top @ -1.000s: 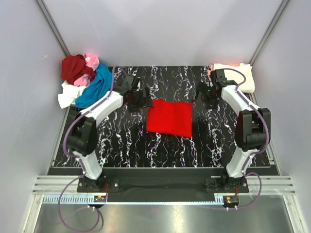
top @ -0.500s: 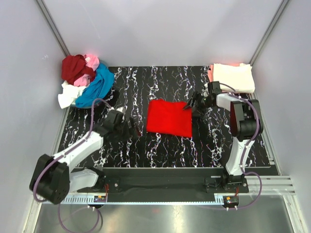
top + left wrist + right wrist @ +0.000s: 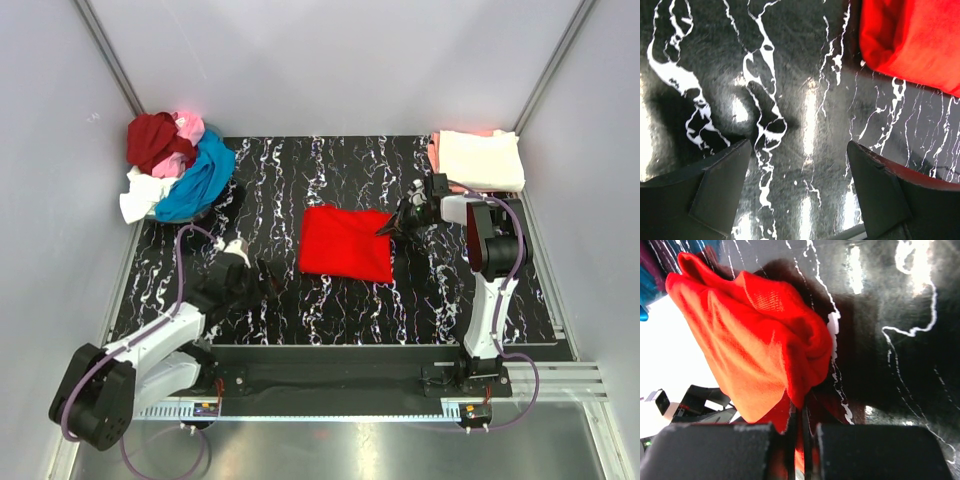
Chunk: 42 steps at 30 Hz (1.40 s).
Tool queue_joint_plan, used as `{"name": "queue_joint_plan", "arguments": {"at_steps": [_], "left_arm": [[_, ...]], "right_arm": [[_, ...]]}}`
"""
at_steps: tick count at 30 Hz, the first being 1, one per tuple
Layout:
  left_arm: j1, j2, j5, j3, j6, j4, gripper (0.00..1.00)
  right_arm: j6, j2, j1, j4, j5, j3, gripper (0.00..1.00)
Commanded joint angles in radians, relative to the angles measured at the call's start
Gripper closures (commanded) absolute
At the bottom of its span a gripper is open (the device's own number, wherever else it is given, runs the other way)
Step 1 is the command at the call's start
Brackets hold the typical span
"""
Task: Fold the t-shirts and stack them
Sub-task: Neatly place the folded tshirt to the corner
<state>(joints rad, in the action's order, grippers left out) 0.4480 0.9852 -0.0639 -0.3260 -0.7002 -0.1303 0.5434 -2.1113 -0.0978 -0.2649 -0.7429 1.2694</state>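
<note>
The right jaws are pinched tight on an edge fold of the bright red t-shirt (image 3: 755, 335), which bunches up just ahead of them. The left jaws gape wide over the counter (image 3: 715, 75), the shirt ahead to their right, apart.

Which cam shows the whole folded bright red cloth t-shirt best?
Top external: the bright red cloth t-shirt lies whole, a flat folded rectangle. Left wrist catches only one corner. Right wrist shows a bunched corner pinched in the right gripper, jaws shut.
</note>
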Motion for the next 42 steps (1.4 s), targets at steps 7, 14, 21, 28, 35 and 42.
{"name": "queue_joint_plan", "arguments": {"at_steps": [7, 14, 21, 28, 35, 42], "left_arm": [[0.009, 0.099, 0.010, -0.010, 0.008, 0.120, 0.22], [0.034, 0.084, 0.087, -0.007, -0.027, 0.098, 0.25], [0.052, 0.087, 0.104, -0.008, -0.030, 0.095, 0.25], [0.067, 0.144, 0.110, -0.039, -0.018, 0.090, 0.27], [0.074, 0.115, 0.138, -0.030, -0.033, 0.089, 0.30], [0.081, 0.115, 0.150, -0.030, -0.039, 0.086, 0.31]], "right_arm": [[-0.106, 0.066, 0.003, -0.207, 0.129, 0.242, 1.00], [-0.253, 0.054, 0.023, -0.543, 0.430, 0.553, 1.00], [-0.338, -0.010, 0.049, -0.669, 0.684, 0.833, 1.00], [-0.421, -0.137, 0.092, -0.781, 0.841, 1.133, 1.00], [-0.444, -0.249, 0.139, -0.755, 0.838, 1.324, 1.00], [-0.500, -0.225, 0.153, -0.662, 0.852, 1.358, 1.00]]}}
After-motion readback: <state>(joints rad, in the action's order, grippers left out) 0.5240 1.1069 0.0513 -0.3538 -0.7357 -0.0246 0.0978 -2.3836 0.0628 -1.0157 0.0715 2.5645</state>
